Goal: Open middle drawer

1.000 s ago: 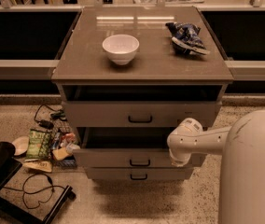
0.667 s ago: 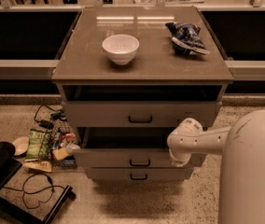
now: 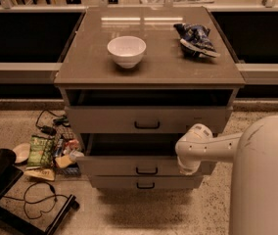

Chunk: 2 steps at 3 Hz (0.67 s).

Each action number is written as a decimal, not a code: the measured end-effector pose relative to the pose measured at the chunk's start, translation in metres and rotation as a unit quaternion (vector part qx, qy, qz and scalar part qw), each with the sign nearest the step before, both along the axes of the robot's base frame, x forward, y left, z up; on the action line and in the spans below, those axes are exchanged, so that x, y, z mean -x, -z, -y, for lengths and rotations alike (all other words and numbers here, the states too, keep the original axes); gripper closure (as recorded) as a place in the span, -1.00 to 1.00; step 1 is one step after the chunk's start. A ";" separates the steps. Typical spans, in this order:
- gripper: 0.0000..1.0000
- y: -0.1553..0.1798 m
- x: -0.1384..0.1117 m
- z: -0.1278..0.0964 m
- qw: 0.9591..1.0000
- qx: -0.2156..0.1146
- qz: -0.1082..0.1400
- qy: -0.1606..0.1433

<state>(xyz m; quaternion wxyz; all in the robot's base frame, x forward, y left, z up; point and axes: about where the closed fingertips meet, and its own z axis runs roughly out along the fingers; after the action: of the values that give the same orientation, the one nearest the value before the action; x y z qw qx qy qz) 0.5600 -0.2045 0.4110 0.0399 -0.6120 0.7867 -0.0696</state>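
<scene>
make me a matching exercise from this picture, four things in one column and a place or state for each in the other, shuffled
Things
1. white bowl
2. blue bag
3. middle drawer
4. gripper

Places or states
A. at the right end of the middle drawer's front
B. on the cabinet top, towards its right rear
C. pulled out, with a dark gap showing above its front
D. on the cabinet top, a little left of centre

Pairs: 1-D, 2-B, 3-C, 4-A
</scene>
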 end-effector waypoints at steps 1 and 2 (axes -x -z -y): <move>-0.59 0.000 0.000 0.000 1.000 0.000 0.000 0.000; -0.99 0.000 0.000 0.000 1.000 0.000 0.000 0.000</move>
<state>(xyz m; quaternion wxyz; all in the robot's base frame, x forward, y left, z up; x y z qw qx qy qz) 0.5600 -0.2045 0.4111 0.0398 -0.6121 0.7867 -0.0695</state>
